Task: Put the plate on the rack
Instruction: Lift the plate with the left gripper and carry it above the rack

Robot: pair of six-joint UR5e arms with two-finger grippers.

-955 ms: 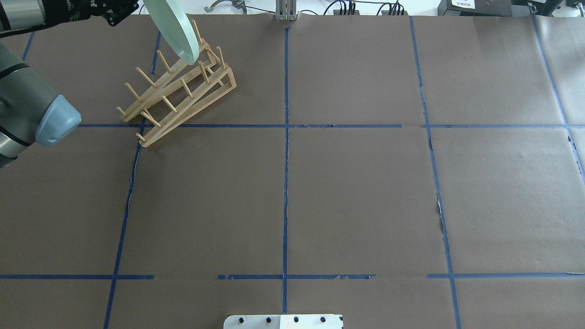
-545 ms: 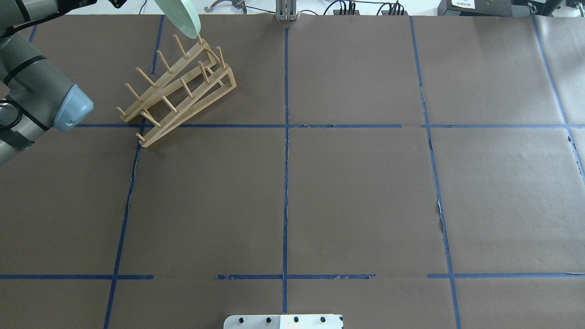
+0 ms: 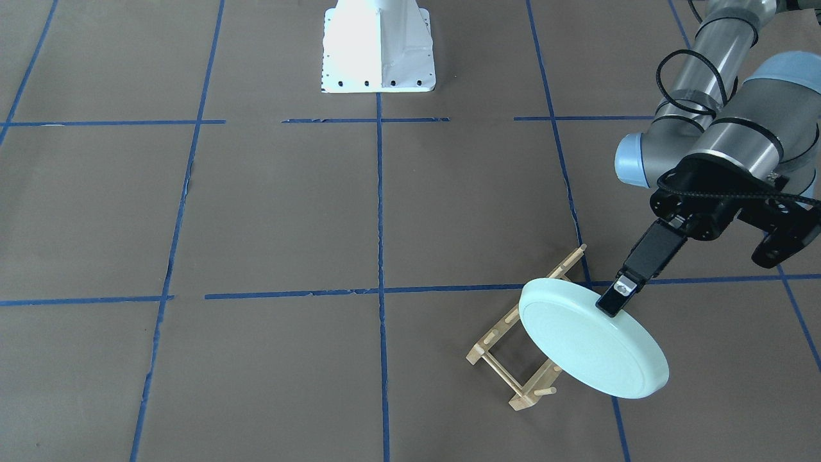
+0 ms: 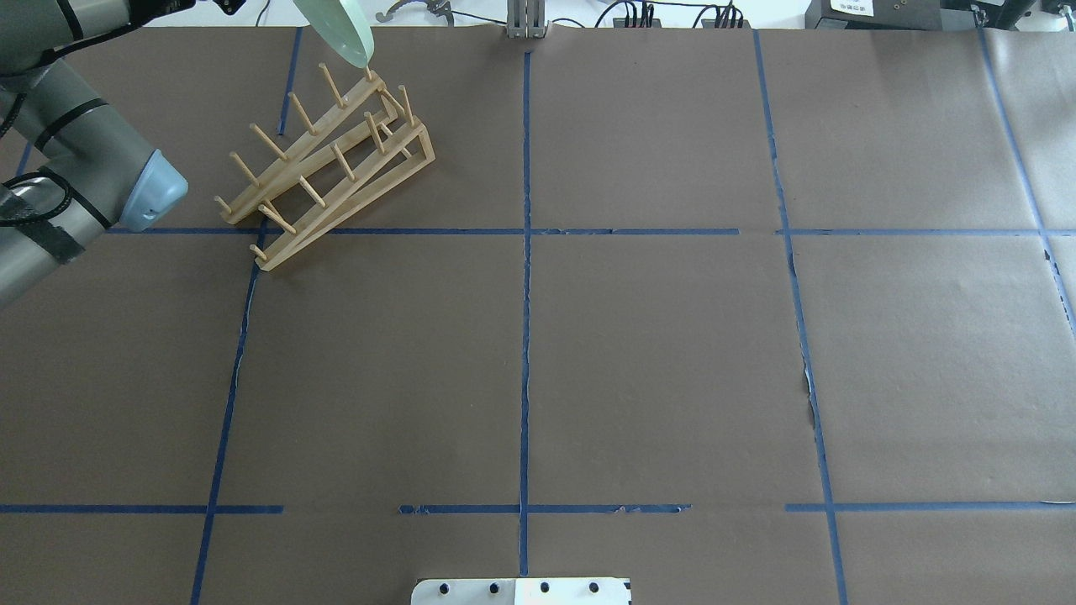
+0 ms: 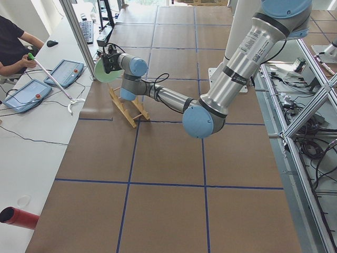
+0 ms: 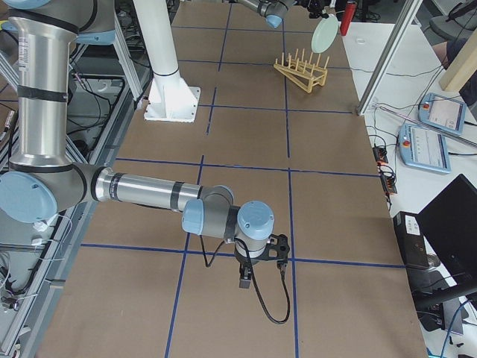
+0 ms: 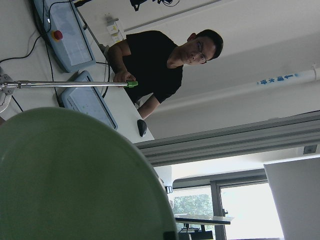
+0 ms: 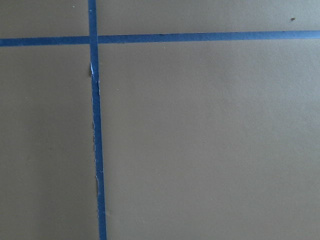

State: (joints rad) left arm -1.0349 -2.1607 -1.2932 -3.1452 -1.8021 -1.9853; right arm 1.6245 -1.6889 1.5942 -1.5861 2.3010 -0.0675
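Note:
The pale mint-green plate (image 3: pixel 593 346) is tilted on edge in the air above the far end of the wooden rack (image 3: pixel 494 335). My left gripper (image 3: pixel 612 305) is shut on the plate's upper rim. In the overhead view only the plate's lower edge (image 4: pixel 343 32) shows, just past the rack's (image 4: pixel 328 168) far pegs. The plate fills the lower left of the left wrist view (image 7: pixel 75 180). I cannot tell if it touches the pegs. My right gripper (image 6: pixel 250 277) hangs low over the bare table far from the rack; I cannot tell if it is open or shut.
The rack lies diagonally at the table's far left corner. An operator (image 5: pixel 13 47) sits past the table edge with tablets (image 5: pixel 66 71) and a rod. A metal post (image 4: pixel 527 21) stands at the far edge. The white robot base (image 3: pixel 378 45) is at the near side.
The plate has shifted from over the rack's far pegs toward the top edge of the overhead view, with less of it showing. The left arm's elbow has swung right.

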